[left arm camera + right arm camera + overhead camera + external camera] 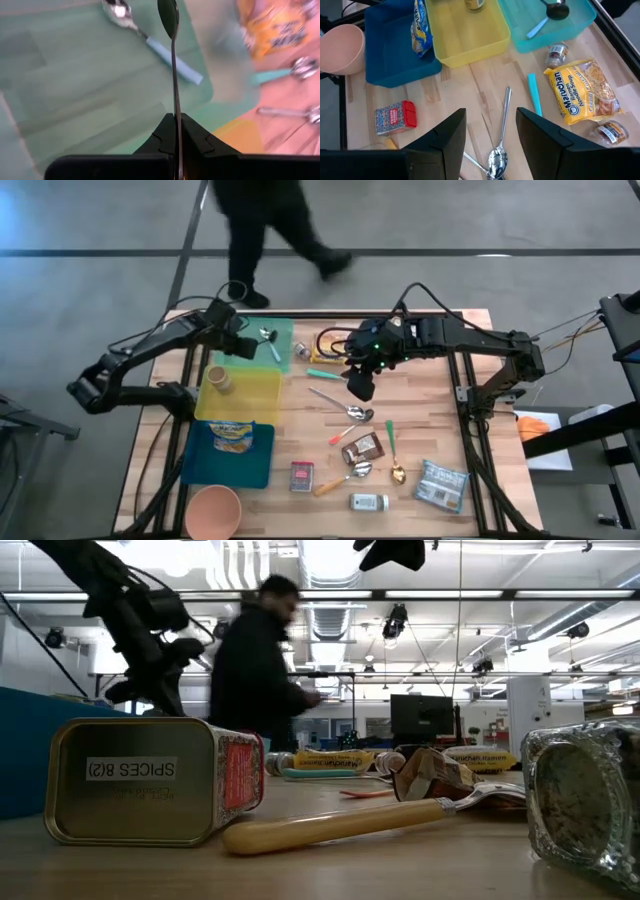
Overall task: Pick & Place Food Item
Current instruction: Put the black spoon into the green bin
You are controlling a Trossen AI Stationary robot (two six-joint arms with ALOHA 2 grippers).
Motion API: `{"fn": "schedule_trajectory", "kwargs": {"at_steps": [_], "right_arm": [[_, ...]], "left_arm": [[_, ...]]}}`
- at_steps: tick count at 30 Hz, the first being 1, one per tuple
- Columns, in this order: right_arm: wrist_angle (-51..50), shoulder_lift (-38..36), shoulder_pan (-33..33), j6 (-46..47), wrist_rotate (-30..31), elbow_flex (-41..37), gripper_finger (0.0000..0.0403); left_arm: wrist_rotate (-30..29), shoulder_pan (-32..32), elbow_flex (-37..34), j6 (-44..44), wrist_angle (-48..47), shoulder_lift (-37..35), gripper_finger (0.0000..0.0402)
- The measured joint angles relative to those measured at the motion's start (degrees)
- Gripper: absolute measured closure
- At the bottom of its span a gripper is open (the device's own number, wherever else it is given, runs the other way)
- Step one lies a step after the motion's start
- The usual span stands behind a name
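My left gripper (177, 120) is over the green tray (75, 90) at the table's far left, shut on a metal spoon (174, 65). A second spoon with a light blue handle (170, 60) lies in that tray. My right gripper (492, 130) hangs open above the middle of the table, over a bare metal spoon (502, 125), touching nothing. Among the food items, a yellow ramen packet (585, 92) lies flat on the wood, a snack bag (232, 437) lies in the blue tray (200, 465), and a small can (218, 378) stands in the yellow tray (255, 395). My left gripper pinches the spoon's thin handle (176, 107) between its two fingers. The handle runs along the fingers and out past their tips, seen edge-on. The fingers slant downward from above. The spoon is lifted clear, its bowl (167, 15) out front over the green tray.
A pink bowl (212, 512) sits at the near left corner. A spice tin (302, 476), a brown packet (363, 448), several spoons, a jar (368, 502) and a grey pouch (441, 484) are scattered near the front. A person (265, 230) walks past the far edge.
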Motion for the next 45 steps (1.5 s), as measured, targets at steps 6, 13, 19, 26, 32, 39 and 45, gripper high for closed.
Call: {"fn": "schedule_trajectory", "kwargs": {"at_steps": [6, 13, 19, 26, 32, 39, 45], "right_arm": [[0.0, 0.0, 0.6, 0.0, 0.0, 0.0, 0.0230], [0.0, 0.0, 0.8, 0.3, 0.0, 0.0, 0.0230], [0.0, 0.0, 0.8, 0.7, 0.0, 0.0, 0.0230], [0.0, 0.0, 0.8, 0.7, 0.0, 0.0, 0.0230], [0.0, 0.0, 0.8, 1.1, 0.0, 0.0, 0.0230], [0.0, 0.0, 0.9, 1.1, 0.0, 0.0, 0.0230], [0.0, 0.0, 0.9, 1.7, 0.0, 0.0, 0.0230]], "left_arm": [[-0.2, 0.0, 4.8, 7.8, -4.0, 5.8, 0.0395], [-2.4, 0.0, 7.6, 11.1, -6.3, 8.7, 0.0384], [-3.5, 0.0, 7.4, 12.1, -9.6, 11.3, 0.0384], [-4.1, 0.0, 7.4, 12.4, -10.0, 12.5, 0.0392], [-5.2, 0.0, 7.4, 13.8, -10.5, 13.9, 0.0389], [-5.3, 0.0, 7.4, 14.1, -11.2, 16.4, 0.0388], [-5.7, 0.0, 7.4, 14.1, -10.9, 18.9, 0.0387]]}}
